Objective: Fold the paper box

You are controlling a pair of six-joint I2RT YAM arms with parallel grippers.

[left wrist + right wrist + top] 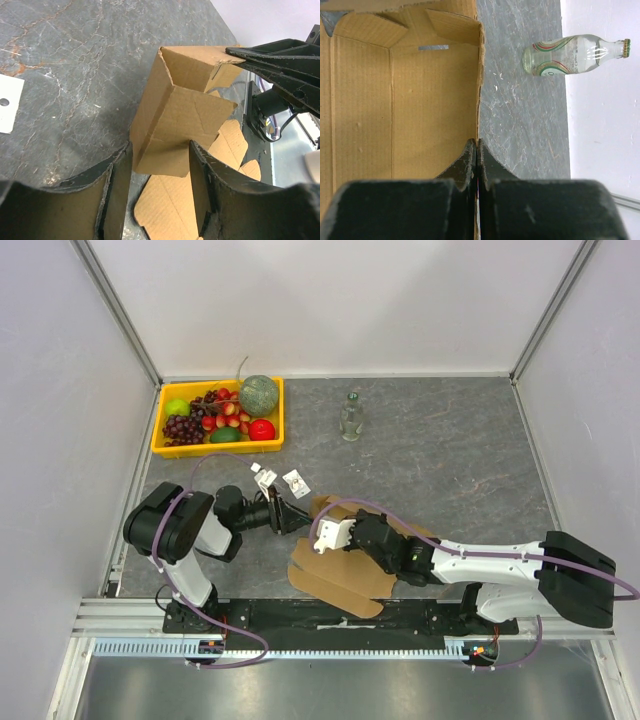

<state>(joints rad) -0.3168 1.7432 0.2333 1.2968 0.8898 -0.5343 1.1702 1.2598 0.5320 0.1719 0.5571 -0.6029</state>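
Brown corrugated-cardboard paper box [335, 585], half formed, sits on the grey marbled surface [450, 460] near its front edge, between the two arms. The black right pincer [476, 145] is clenched on the top edge of one raised wall, seemingly to hold that wall upright. The black left pincer [160, 150] straddles an upturned end flap, jaws apart; I cannot tell whether they press on it. My guess is that it means to turn the flap inward. Two walls stand, creased at a corner, and scalloped tabs lie flat towards the arms' bases.
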